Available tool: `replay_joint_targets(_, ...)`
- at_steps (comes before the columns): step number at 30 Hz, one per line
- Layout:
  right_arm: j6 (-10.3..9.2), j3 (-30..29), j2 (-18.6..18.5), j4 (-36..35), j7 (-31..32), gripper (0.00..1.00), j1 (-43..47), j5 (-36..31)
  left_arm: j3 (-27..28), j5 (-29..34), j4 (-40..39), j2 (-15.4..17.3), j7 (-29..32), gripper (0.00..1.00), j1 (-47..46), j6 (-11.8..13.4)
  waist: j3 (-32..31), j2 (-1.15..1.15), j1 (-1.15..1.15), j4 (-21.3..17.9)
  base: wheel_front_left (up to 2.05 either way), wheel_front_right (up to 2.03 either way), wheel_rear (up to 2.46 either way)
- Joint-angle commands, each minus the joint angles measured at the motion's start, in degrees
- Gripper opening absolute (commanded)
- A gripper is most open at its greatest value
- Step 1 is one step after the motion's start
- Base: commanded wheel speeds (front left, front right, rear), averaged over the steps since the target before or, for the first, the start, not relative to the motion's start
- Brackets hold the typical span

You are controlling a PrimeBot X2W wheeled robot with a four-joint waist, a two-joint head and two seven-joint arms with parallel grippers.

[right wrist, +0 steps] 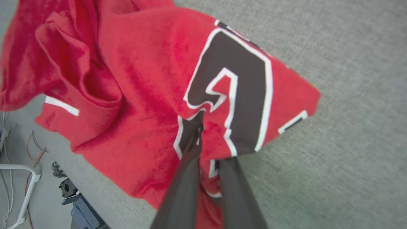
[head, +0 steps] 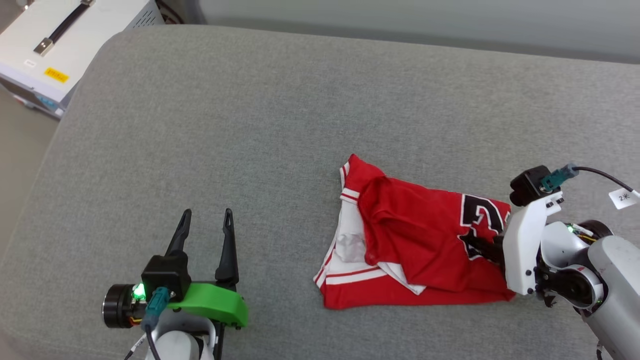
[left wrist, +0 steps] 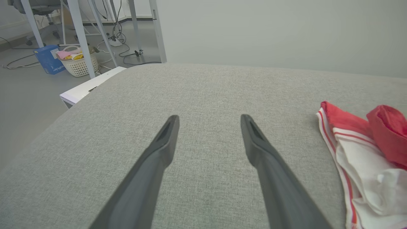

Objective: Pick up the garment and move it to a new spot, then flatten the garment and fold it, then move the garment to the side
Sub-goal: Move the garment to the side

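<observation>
The garment [head: 420,240], a red jersey with white sleeves, striped trim and a black-and-white number, lies crumpled on the grey cushion [head: 280,125] at centre right. My right gripper [head: 482,246] reaches in from the right and is shut on a fold of the garment [right wrist: 152,95] at the number; its fingers [right wrist: 187,171] pinch the red cloth. My left gripper [head: 207,220] rests open at the lower left, well apart from the garment. Its fingers [left wrist: 165,140] stand spread above bare cushion, and the garment's white sleeve [left wrist: 365,165] lies off to their right.
A white case [head: 60,45] with a black handle stands off the cushion's far left corner. Table legs [left wrist: 79,35], cables, a blue box [left wrist: 49,58] and a laundry basket [left wrist: 78,62] stand on the floor beyond the cushion's left edge. Bare cushion stretches left of the garment.
</observation>
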Motion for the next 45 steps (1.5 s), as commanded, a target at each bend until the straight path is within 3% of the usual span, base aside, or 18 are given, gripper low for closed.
replay_joint_targets(1,-0.03,0.73,-0.39,-1.09,-1.38,0.00,-1.38,0.41,0.55,0.07,0.10,-0.15,-0.34,1.00,0.46,-0.21,-1.90,0.00,0.00,-1.99,0.00,0.00,0.00)
replay_joint_targets(2,-0.03,1.21,-0.84,-1.84,-2.06,0.00,-1.84,0.48,0.92,0.04,0.06,-0.09,-0.34,1.00,0.91,-0.23,-2.40,0.00,0.00,-2.78,0.00,0.00,0.00)
replay_joint_targets(3,-0.03,4.62,-5.54,-6.60,-4.00,0.00,-4.56,-1.06,1.91,0.44,-0.37,-0.04,-0.34,1.00,2.49,-0.18,-3.83,0.00,0.00,-7.48,0.00,0.00,0.00)
replay_joint_targets(12,-0.03,5.44,-12.94,-10.99,-4.15,0.00,-7.70,-2.18,4.72,0.53,-3.23,0.16,-0.34,1.00,2.29,0.07,-1.15,0.00,0.00,-16.14,0.00,0.00,0.00)
replay_joint_targets(18,-0.03,2.54,-16.78,-8.76,-4.52,0.00,-9.30,-3.19,5.86,1.24,-5.79,0.77,-0.34,1.00,0.67,-0.20,3.16,0.00,0.00,-18.81,0.00,0.00,0.00)
replay_joint_targets(26,-0.03,-0.99,-23.76,-1.03,-4.20,0.00,-13.40,-7.21,5.94,2.60,-8.56,2.12,-0.34,1.00,-3.13,-1.10,10.58,0.00,0.00,-18.58,0.00,0.00,0.00)
replay_joint_targets(37,-0.03,-7.84,-24.81,16.19,-5.96,0.00,-22.08,-12.96,7.66,3.05,-11.85,3.30,-0.34,1.00,-6.79,-0.53,18.45,0.00,0.00,-17.52,0.00,0.00,0.00)
replay_joint_targets(45,-0.03,-13.77,-21.61,25.63,-8.68,0.00,-25.33,-18.08,7.09,3.38,-12.27,3.07,-0.34,1.00,-8.02,-0.37,19.70,0.00,0.00,-15.79,0.00,0.00,0.00)
